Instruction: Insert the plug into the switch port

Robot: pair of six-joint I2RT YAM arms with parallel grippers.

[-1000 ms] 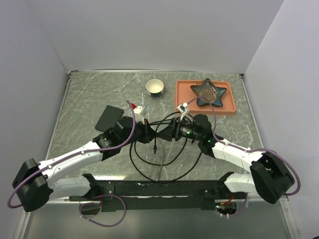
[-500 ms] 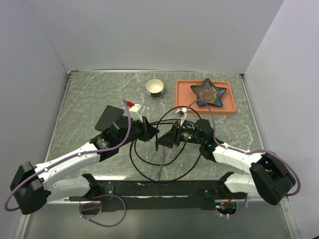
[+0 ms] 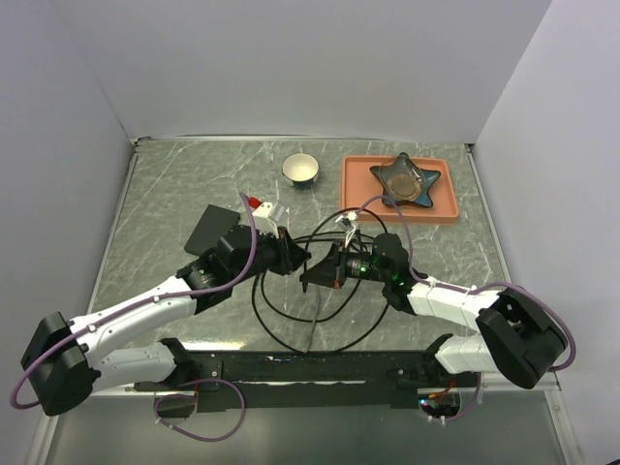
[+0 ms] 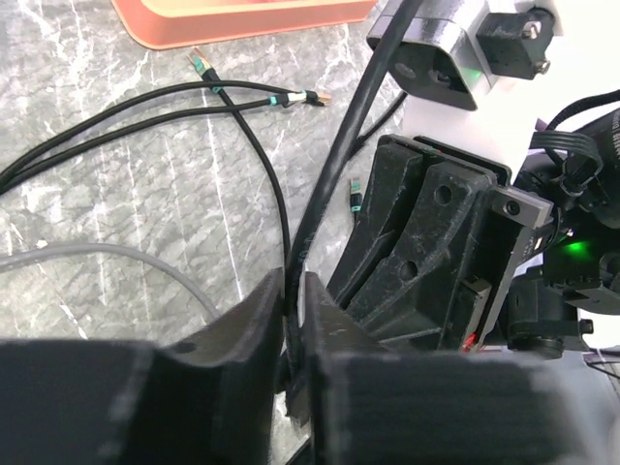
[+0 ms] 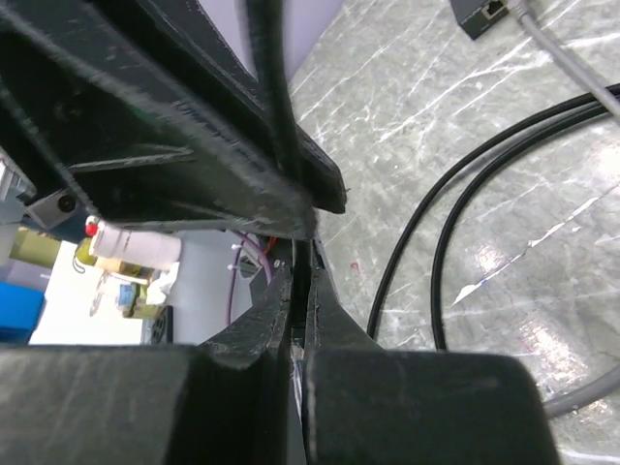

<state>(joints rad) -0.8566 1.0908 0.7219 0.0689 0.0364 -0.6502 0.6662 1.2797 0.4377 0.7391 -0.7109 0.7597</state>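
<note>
The black switch [image 3: 213,228] lies flat on the marble table [image 3: 165,194], left of both arms; its port end [image 5: 484,14] shows with a grey lead in it. A black cable [image 3: 291,329] loops over the table. My left gripper [image 3: 294,257] [image 4: 294,320] has a stretch of this cable [image 4: 334,165] between its jaws, which stand slightly parted, so a sliver of light shows beside the cable. My right gripper [image 3: 312,275] [image 5: 302,291] faces it tip to tip and is shut on the same cable [image 5: 274,97]. Loose plugs [image 4: 315,98] lie on the table; the plug on the held stretch is hidden.
An orange tray [image 3: 356,199] with a dark star-shaped dish [image 3: 407,179] sits at the back right, a white cup [image 3: 301,169] beside it. More cable ends [image 4: 199,64] lie near the tray. A grey lead [image 4: 116,254] crosses the table.
My right gripper has closed on the cable. My left jaws have eased apart a little. The right gripper has moved a little nearer the table's front.
</note>
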